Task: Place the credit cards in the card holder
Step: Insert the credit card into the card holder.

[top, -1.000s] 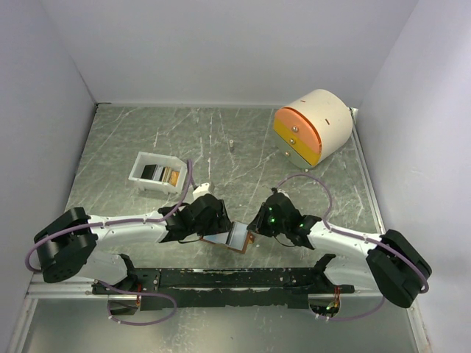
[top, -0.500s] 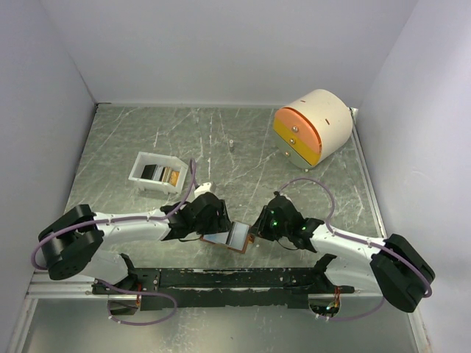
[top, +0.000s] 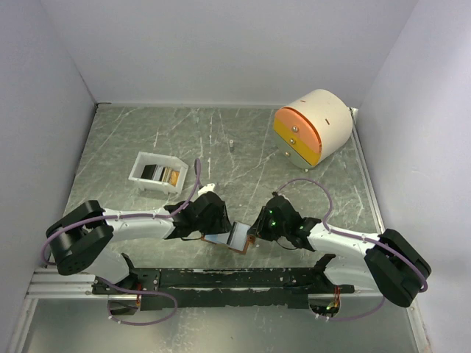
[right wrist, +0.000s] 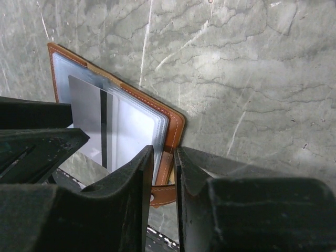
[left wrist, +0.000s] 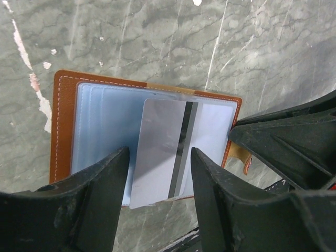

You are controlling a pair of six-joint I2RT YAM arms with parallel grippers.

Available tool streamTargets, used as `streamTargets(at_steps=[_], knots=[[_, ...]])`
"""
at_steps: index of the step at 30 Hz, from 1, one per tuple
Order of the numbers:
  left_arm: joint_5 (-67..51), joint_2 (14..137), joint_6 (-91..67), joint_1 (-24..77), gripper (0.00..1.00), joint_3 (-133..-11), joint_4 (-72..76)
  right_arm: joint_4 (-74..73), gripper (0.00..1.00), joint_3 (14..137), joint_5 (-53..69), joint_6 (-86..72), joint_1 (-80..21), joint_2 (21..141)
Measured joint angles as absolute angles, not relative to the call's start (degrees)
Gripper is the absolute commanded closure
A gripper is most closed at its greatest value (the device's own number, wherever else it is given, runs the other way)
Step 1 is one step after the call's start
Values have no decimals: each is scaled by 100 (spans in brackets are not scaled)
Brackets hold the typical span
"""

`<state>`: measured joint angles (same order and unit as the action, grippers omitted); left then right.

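Note:
The card holder (left wrist: 64, 126) lies open on the table, rust-brown rim around pale blue pockets; it also shows as the card holder (top: 221, 240) between both arms. A silver-grey credit card (left wrist: 160, 152) with a dark stripe sits part way in a pocket, its lower end sticking out past the holder's edge. My left gripper (left wrist: 159, 157) is open, one finger on each side of this card. My right gripper (right wrist: 164, 152) has its jaws close together on the holder's brown edge (right wrist: 176, 128) by the strap. Seen from above, the left gripper (top: 218, 226) and right gripper (top: 259, 226) flank the holder.
A small white tray (top: 140, 168) holding more cards stands at the left. A cream-and-orange round drawer unit (top: 313, 126) sits at the back right. A small white peg (top: 231, 145) stands mid-table. The black rail (top: 235, 278) runs along the near edge just in front of the holder.
The left jaws have narrowed around the silver-grey card and the left arm's elbow has swung slightly right. The right gripper and the holder have hardly moved.

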<state>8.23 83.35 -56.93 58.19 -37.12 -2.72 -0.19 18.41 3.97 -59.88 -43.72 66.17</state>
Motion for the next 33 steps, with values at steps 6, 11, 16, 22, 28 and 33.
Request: streamTargets(at_steps=[6, 11, 16, 22, 28, 33], knots=[[567, 8549, -5671, 5815, 42, -3778, -49, 19, 78, 1841, 412, -5979, -4372, 6643], [443, 8617, -5655, 5817, 38, -3806, 16, 36, 78, 1841, 414, -5979, -4372, 6661], [443, 8648, -5658, 5824, 32, -3863, -12, 62, 79, 1865, 410, -5975, -4372, 6711], [777, 8604, -5658, 5833, 27, -4141, -574, 62, 79, 1865, 405, -5977, -4372, 6711], [1035, 8464, -5655, 5833, 29, -4283, -956, 62, 80, 1865, 405, -5977, -4372, 6713], [1031, 8442, -5655, 5833, 33, -4281, -967, 62, 80, 1865, 405, -5977, -4372, 6713]])
